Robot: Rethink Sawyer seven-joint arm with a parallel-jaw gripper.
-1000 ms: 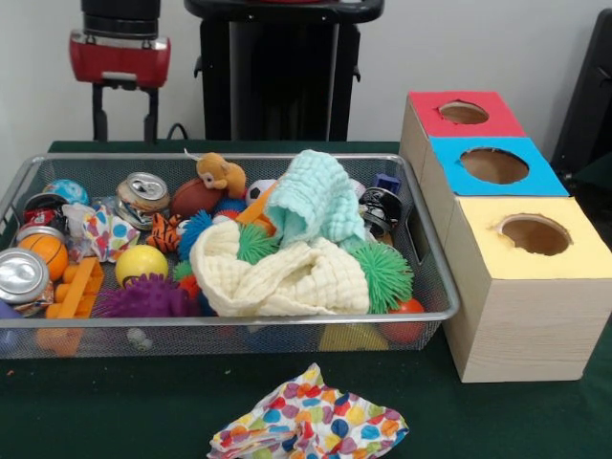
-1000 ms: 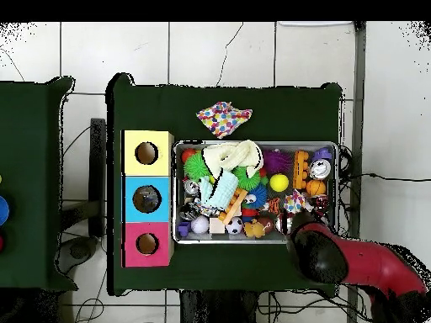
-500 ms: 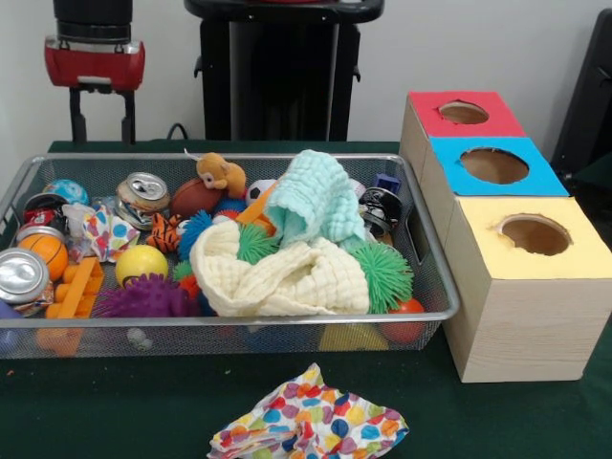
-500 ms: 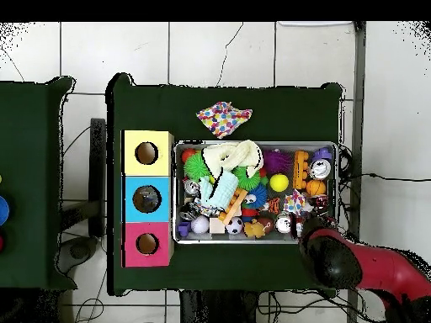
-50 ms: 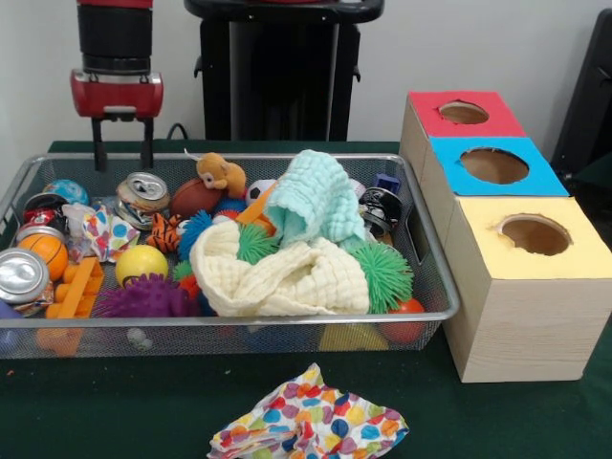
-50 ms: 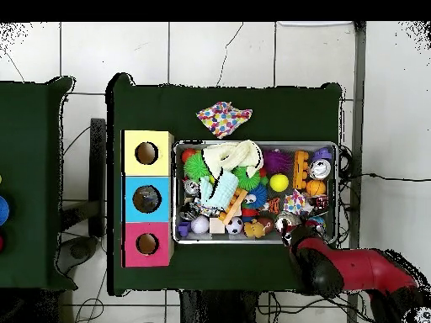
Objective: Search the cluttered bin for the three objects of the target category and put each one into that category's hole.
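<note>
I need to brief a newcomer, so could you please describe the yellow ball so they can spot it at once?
Start at the wire bin. The yellow ball lies near its front left, between the orange block and purple spiky ball. It alone is smooth and plain yellow.

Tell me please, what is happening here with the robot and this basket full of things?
The red arm's claw hangs open and empty over the far corner of the wire basket, above a crushed can. The basket holds balls, cloths and toys. One dotted cloth lies outside on the table. The three boxes with holes stand beside the basket.
</note>
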